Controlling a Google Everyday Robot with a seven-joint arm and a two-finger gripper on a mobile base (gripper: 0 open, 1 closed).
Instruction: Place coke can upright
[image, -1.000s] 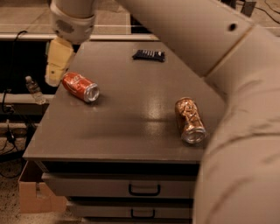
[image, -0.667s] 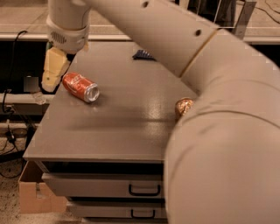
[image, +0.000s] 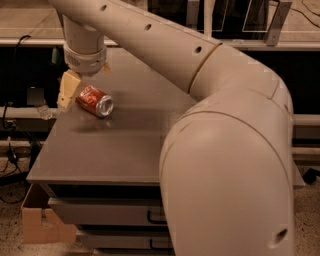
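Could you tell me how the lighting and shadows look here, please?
Camera view: warm, dim light; the coke can, lying on its side, shows a glint on its silver end and a soft shadow on the table; the tool hangs just left of it in the picture; the arm, large in the foreground, hides the table's right part.

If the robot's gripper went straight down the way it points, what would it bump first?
Probably the table top, just beside the lying coke can. The gripper points down near the table's edge; depth is unclear, so it might clip the can instead.
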